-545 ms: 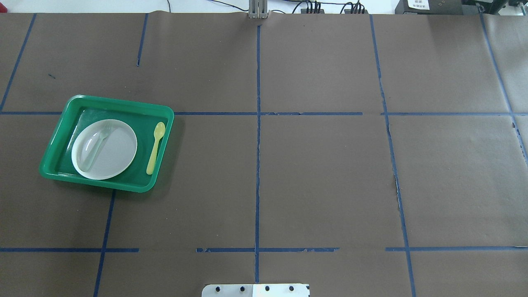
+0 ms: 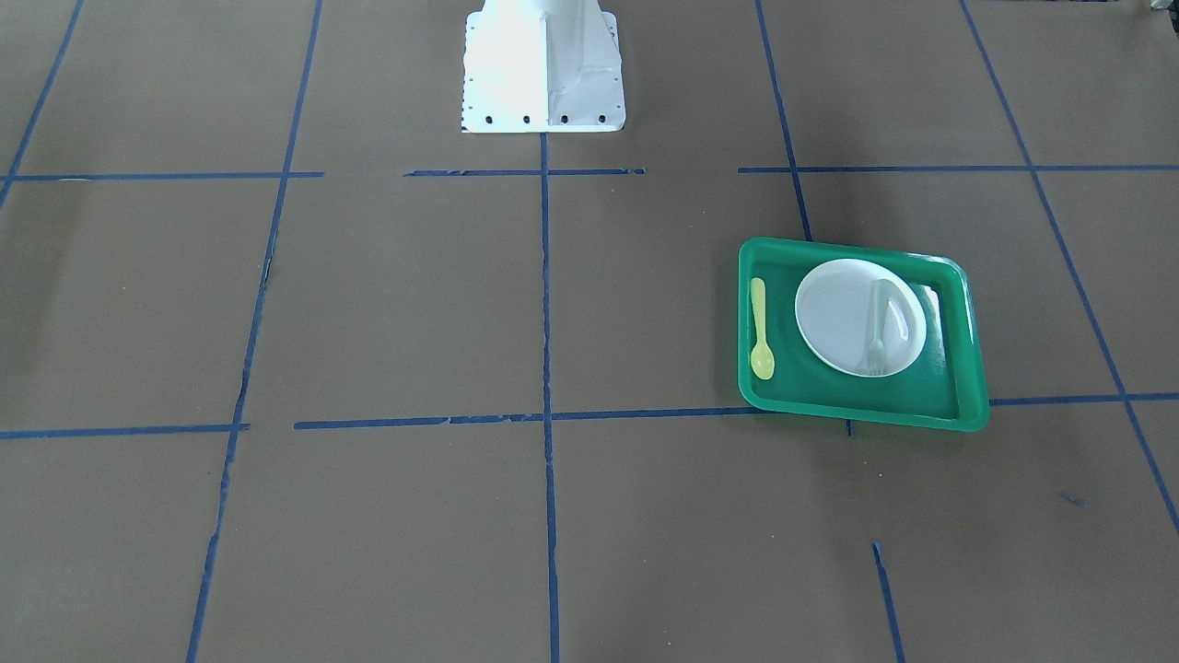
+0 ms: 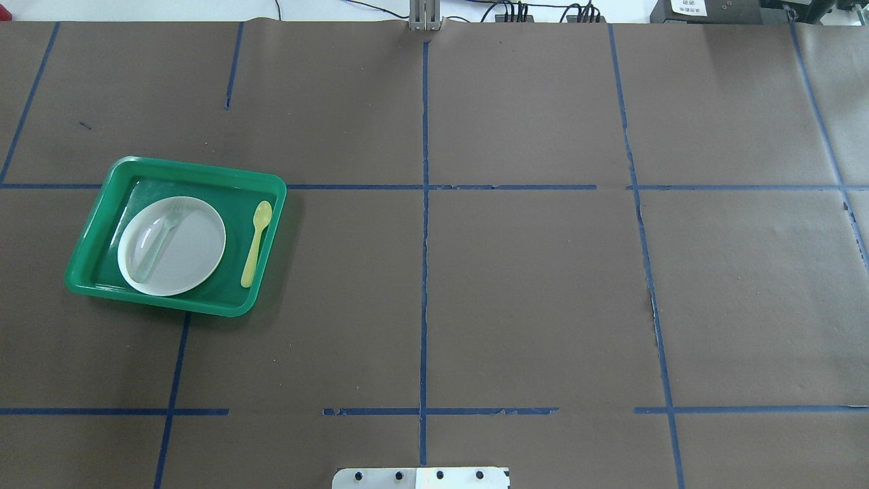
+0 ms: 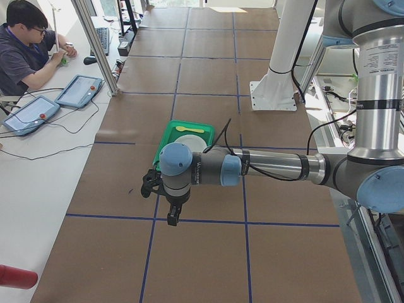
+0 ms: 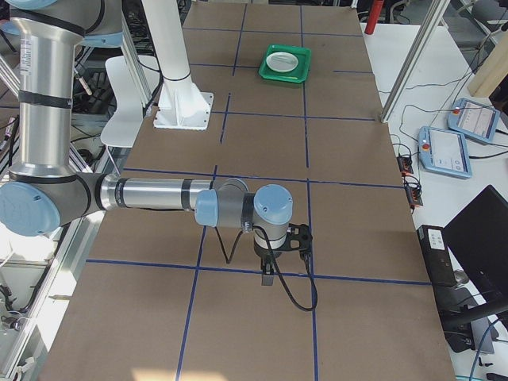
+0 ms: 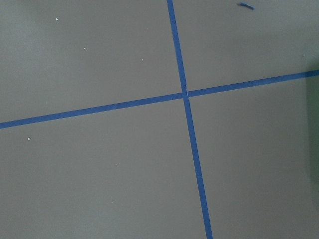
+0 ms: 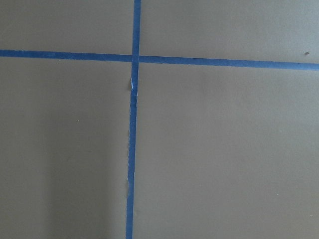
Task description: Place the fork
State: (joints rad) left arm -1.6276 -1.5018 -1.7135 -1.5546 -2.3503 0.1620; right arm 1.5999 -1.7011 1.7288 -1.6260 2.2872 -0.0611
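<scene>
Fork (image 3: pixel 159 239), pale white-grey plastic with short tines and a slim handle, is lying flat on the left part of a round white plate (image 3: pixel 193 255). Its tines are pointing away from the robot and its handle is running back toward the plate's near rim. The plate is sitting inside a green tray (image 3: pixel 197 175) on the robot's left side of the brown table (image 3: pixel 529 285). A yellow spoon (image 3: pixel 256 243) is resting on the tray floor just beside the plate, on its right, bowl end away from the robot. Blue tape lines (image 3: pixel 424 272) are crossing the tabletop.

The left gripper (image 4: pixel 171 216) is hanging over the table near the tray, its wrist hiding part of the tray in the left side view. The right gripper (image 5: pixel 268 275) is hanging over the table's other end, well apart from the tray. Whether either pincer is spread or pressed together cannot be told. An operator (image 4: pixel 22 53) is sitting at a side desk.
</scene>
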